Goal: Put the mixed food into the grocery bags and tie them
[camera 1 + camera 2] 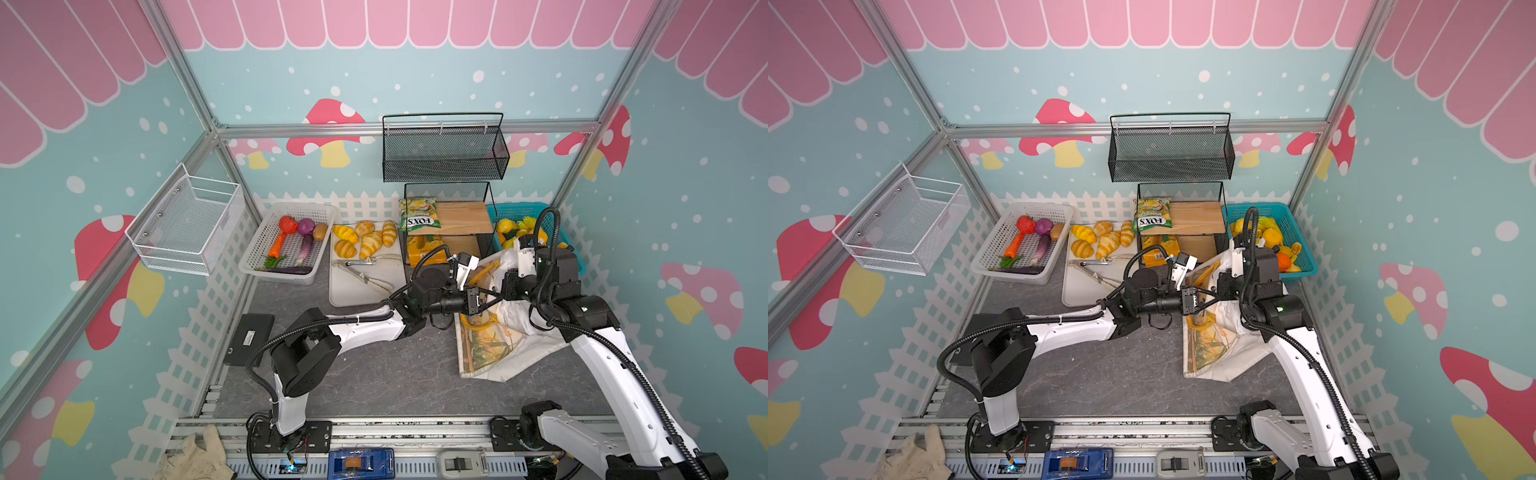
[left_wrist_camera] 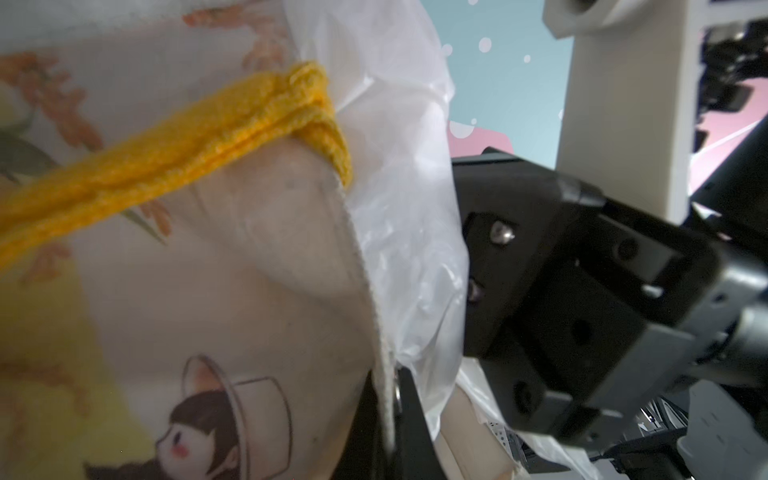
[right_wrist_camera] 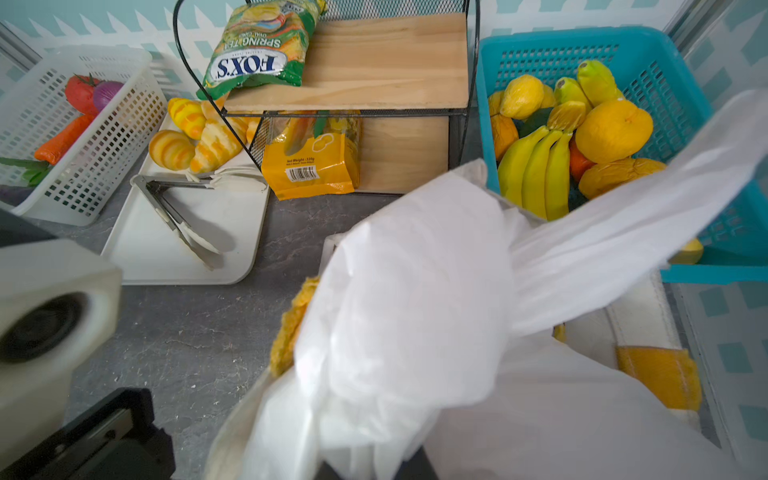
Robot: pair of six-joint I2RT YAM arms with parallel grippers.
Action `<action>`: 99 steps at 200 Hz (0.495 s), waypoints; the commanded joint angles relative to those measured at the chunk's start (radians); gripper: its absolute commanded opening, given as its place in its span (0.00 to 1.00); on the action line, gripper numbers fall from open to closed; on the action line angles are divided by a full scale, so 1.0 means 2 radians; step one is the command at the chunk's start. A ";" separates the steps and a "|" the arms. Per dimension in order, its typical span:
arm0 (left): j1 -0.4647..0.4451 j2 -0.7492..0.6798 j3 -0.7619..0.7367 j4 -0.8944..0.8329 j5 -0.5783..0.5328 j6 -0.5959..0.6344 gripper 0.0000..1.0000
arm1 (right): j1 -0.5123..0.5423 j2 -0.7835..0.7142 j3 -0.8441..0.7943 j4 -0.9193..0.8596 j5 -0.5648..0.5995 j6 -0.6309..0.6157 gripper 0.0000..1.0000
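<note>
The off-white tote (image 1: 494,353) (image 1: 1217,357) lies at the right with the white plastic bag (image 1: 519,316) (image 1: 1227,257) bunched in its mouth. My left gripper (image 1: 496,296) (image 1: 1213,296) is shut on the tote's cloth rim (image 2: 365,266), next to its yellow handle (image 2: 166,153). Facing it, my right gripper (image 1: 505,286) (image 3: 372,467) is shut on the plastic bag (image 3: 415,311), which hides its jaws. The carrot (image 1: 277,246), purple onion (image 1: 306,226) and green piece (image 1: 274,261) lie in the white basket (image 1: 253,257) at the back left.
A white tray (image 1: 353,291) holds bread rolls and tongs. Behind the bags, a black wire shelf (image 1: 482,195) carries the FOX'S packet (image 1: 419,216), with a yellow packet (image 3: 311,166) below. A turquoise fruit basket (image 1: 575,259) stands at the back right and a black box (image 1: 249,338) at the left.
</note>
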 commanded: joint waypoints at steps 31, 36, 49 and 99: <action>0.022 -0.028 -0.095 0.080 -0.003 -0.003 0.00 | 0.006 -0.001 -0.065 0.035 -0.083 0.013 0.01; 0.024 -0.031 -0.103 0.080 -0.004 -0.003 0.00 | 0.009 -0.002 -0.070 0.041 -0.093 0.017 0.01; 0.032 -0.041 -0.125 0.078 -0.005 -0.001 0.00 | 0.016 -0.002 -0.083 0.054 -0.115 0.029 0.01; 0.050 -0.091 -0.171 0.032 -0.003 0.021 0.02 | 0.102 0.028 -0.105 0.088 -0.100 0.078 0.01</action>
